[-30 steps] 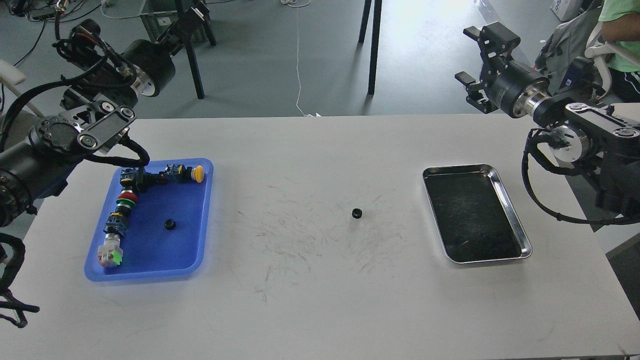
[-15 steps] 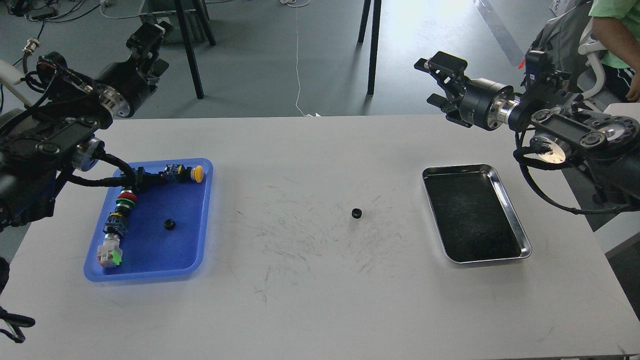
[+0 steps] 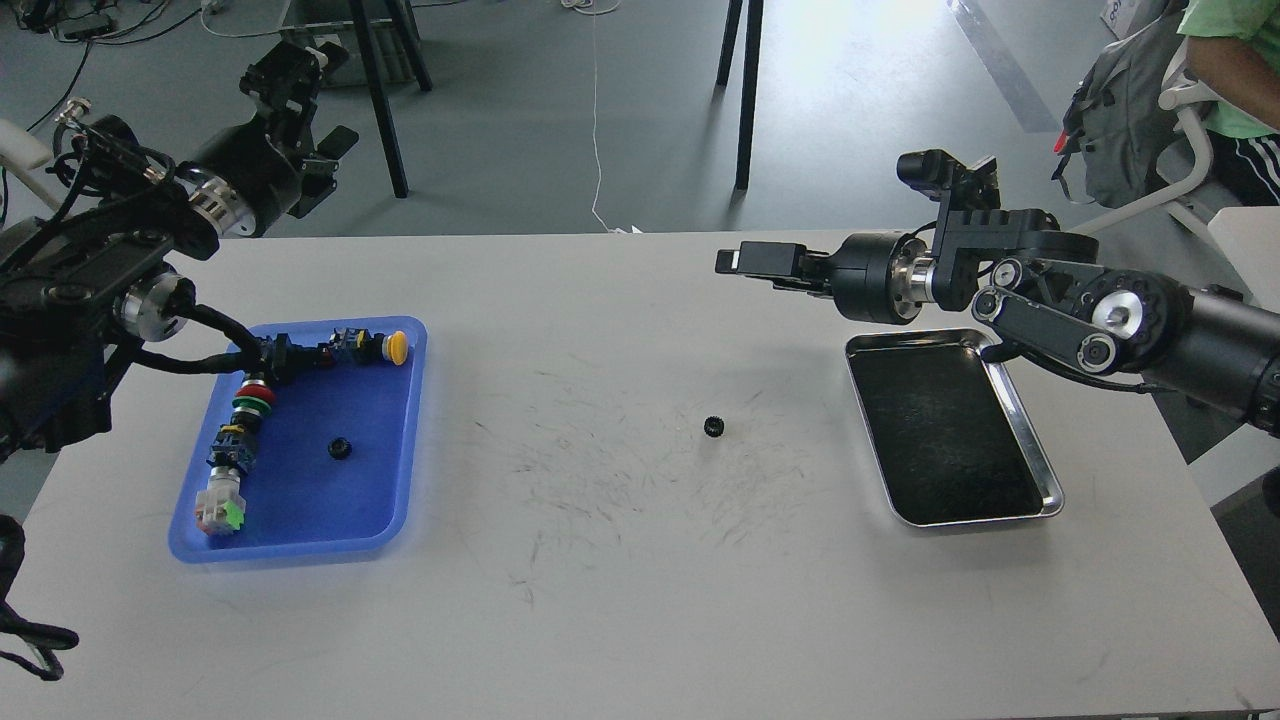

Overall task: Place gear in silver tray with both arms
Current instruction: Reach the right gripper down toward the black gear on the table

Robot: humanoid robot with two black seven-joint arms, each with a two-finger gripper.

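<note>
A: Quick count, what's on the table?

B: Two trays. One rectangular shiny silver metal tray (image 3: pixel 1030 420) w/ raised rim and dark bottom, on my right, nothing in it. One blue plastic tray (image 3: pixel 395 480) on my left. Two small black gears: one (image 3: pixel 714 426) lies on the bare tabletop btwn the trays, nearer the silver one but clear of it; the other (image 3: pixel 339 448) sits inside the blue tray.

A: Anything else in the blue one?

B: A row of push-button switches (image 3: pixel 245 420) along its left side and back edge: yellow cap, red, green, plus a whitish one w/ a green part. Exact no. hard to tell.

A: Your grippers?

B: Two arms, both empty. My right gripper (image 3: pixel 745 260) hovers over the table's far part, pointing left, up-left of the silver tray; seen side-on, can't tell if the fingers are apart. My left gripper (image 3: pixel 300 95) is raised beyond the table's far left edge; its fingers look spread, nothing btwn them.

A: Surface, room?

B: White rectangular table (image 3: pixel 640 600), scuffed w/ dark marks in the middle. Grey floor behind, black table legs (image 3: pixel 745 90), a thin white cable (image 3: pixel 597 130), and a seated person in a green shirt (image 3: pixel 1235 60) at top right.
</note>
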